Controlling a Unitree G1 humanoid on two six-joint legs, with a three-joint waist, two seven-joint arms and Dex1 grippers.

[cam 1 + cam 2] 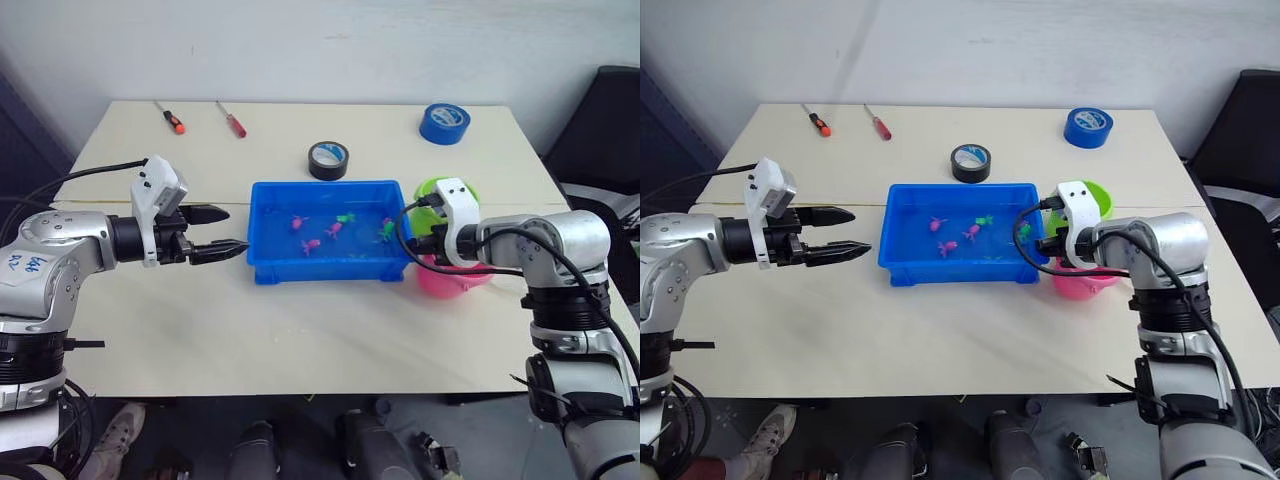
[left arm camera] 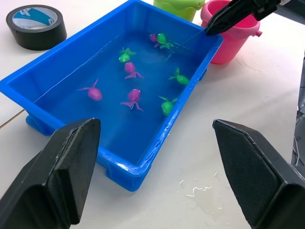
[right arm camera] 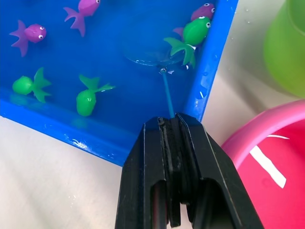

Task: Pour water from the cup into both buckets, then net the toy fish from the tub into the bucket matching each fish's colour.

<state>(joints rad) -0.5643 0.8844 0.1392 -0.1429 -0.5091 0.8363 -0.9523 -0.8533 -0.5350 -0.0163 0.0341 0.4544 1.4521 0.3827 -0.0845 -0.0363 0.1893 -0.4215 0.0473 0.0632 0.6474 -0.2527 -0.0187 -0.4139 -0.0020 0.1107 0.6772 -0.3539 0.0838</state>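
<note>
Hiding part of pink bucket (image 1: 452, 281), right gripper (image 3: 172, 125) pinches net (image 3: 151, 56).

Access to the tub (image 1: 268, 268) is being blocked at its right end by 2 buckets (image 1: 452, 280) and at the rear by black tape (image 1: 328, 160); its left and front sides are being left open.

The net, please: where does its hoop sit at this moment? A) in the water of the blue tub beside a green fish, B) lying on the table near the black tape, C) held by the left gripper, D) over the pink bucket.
A: the right gripper is shut on the thin handle, and the net lies in the water of the tub next to a green fish.
</note>
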